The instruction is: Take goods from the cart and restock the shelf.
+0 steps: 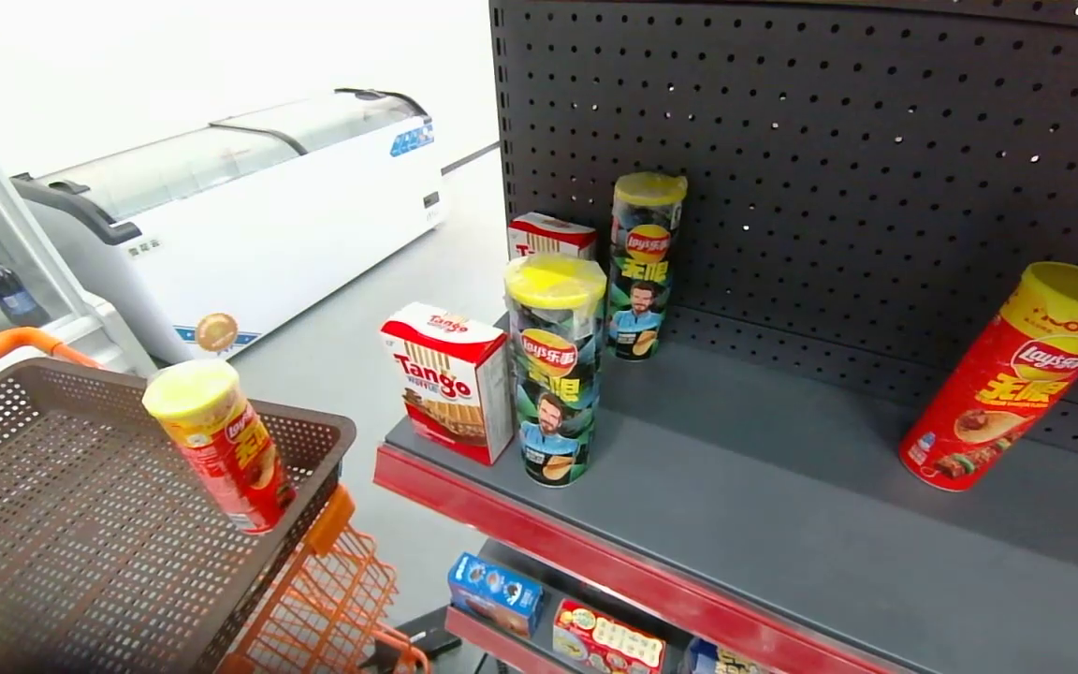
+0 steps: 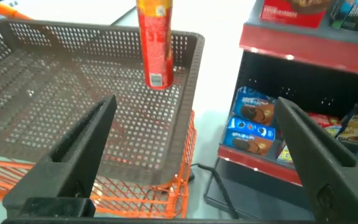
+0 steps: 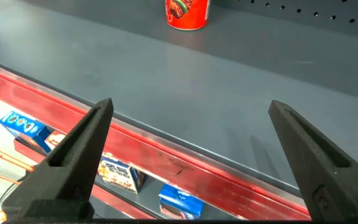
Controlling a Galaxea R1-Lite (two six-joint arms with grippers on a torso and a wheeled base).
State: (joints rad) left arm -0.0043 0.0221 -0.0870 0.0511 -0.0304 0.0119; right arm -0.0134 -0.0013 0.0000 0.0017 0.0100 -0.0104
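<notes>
The left hand (image 2: pixel 196 106) hangs with its two fingers spread wide and nothing between them, short of the brown perforated basket (image 1: pixel 52 487) on the orange cart (image 1: pixel 333 599). In that basket a red chip can (image 2: pixel 155 43) with a yellow lid stands on end, close to the wall on the shelf side. The right hand (image 3: pixel 191 107) is likewise spread wide and grips nothing, above the red front edge of the grey shelf (image 1: pixel 782 505). Past it, well back near the pegboard, a second red can (image 3: pixel 187 14) stands alone. At the shelf's left end are two dark cans (image 1: pixel 553 370) with yellow lids, one near the front edge and one behind it by the pegboard, each with one of the red-and-white wafer boxes (image 1: pixel 450 379) just beside it on the left. Small packets lie on the lower shelf (image 1: pixel 502 646) beneath. A white chest freezer (image 1: pixel 240 215) stands on the floor beyond the cart.
</notes>
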